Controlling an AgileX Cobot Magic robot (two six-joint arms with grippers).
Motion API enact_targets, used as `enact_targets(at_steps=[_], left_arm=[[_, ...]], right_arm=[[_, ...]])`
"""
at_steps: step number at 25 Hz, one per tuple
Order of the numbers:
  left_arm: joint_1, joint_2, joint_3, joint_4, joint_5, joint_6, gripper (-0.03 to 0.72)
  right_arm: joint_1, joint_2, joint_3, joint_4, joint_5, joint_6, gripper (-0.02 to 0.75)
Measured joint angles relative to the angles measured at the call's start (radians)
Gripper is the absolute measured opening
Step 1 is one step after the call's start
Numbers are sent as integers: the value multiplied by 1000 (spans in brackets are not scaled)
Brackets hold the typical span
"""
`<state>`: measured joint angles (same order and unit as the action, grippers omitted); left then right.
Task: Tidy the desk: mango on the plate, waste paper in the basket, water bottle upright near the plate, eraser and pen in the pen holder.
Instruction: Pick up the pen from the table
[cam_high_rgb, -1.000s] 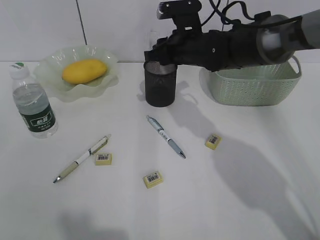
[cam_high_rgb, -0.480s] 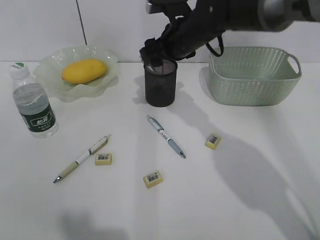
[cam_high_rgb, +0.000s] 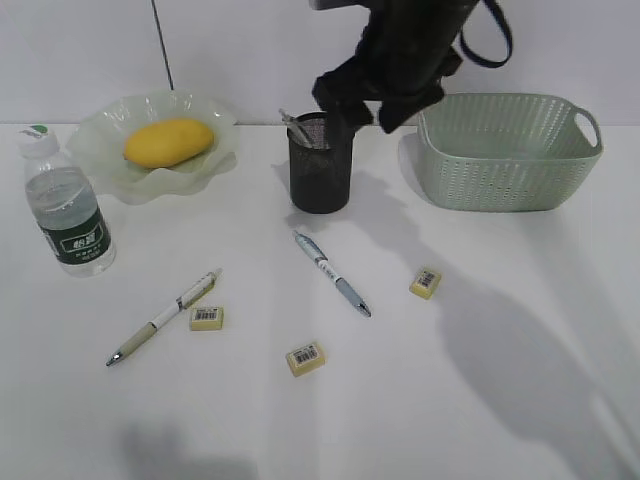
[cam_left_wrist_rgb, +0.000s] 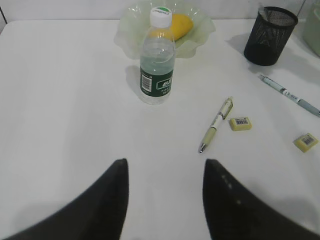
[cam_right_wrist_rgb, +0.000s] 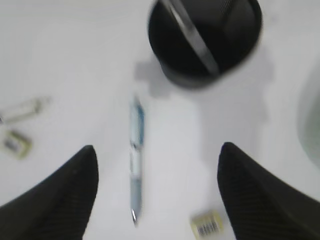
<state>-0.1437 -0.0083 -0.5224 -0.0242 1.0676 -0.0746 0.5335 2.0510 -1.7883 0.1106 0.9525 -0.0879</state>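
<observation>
- Pen holder (cam_high_rgb: 321, 177) stands on the desk (cam_high_rgb: 480, 400) at about 12 o'clock from the table centre, between the plate (cam_high_rgb: 110, 150) and the basket (cam_high_rgb: 510, 150); one pen (cam_high_rgb: 293, 124) leans inside it, its tip above the rim.
- Right gripper (cam_right_wrist_rgb: 157, 192) hangs above the holder with its jaws spread wide and nothing between them; in the right wrist view the cup and the pen inside it are seen from above, slightly blurred.
- Left gripper (cam_left_wrist_rgb: 165, 197) hovers over the bare desk at 6 o'clock, jaws apart and empty.
- Mango (cam_high_rgb: 168, 141) lies on the plate at 10 o'clock.
- Water bottle (cam_high_rgb: 66, 205) stands upright at 9 o'clock, near the plate.
- Blue-grey pen (cam_high_rgb: 332, 273) lies on the desk just at 6 o'clock of the holder; a green-white pen (cam_high_rgb: 163, 317) lies at 8 o'clock.
- Three yellow erasers rest on the desk: first eraser (cam_high_rgb: 206, 318) just beside the green-white pen, second eraser (cam_high_rgb: 306, 358) at 6 o'clock, third eraser (cam_high_rgb: 426, 282) at 4 o'clock.
- Whether the waste paper is in the basket, I cannot tell.
</observation>
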Motion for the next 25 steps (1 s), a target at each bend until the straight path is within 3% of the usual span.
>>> enact_targets(at_steps=[7,16,25], left_arm=[[0,0,0,0,0,1,372],[0,0,0,0,0,1,372],[0,0,0,0,0,1,372]], right_arm=[[0,-48,-3,-142,234,103,573],[0,-172,42,-175,253,133,550],[0,-439,478,-172,219,134,550]])
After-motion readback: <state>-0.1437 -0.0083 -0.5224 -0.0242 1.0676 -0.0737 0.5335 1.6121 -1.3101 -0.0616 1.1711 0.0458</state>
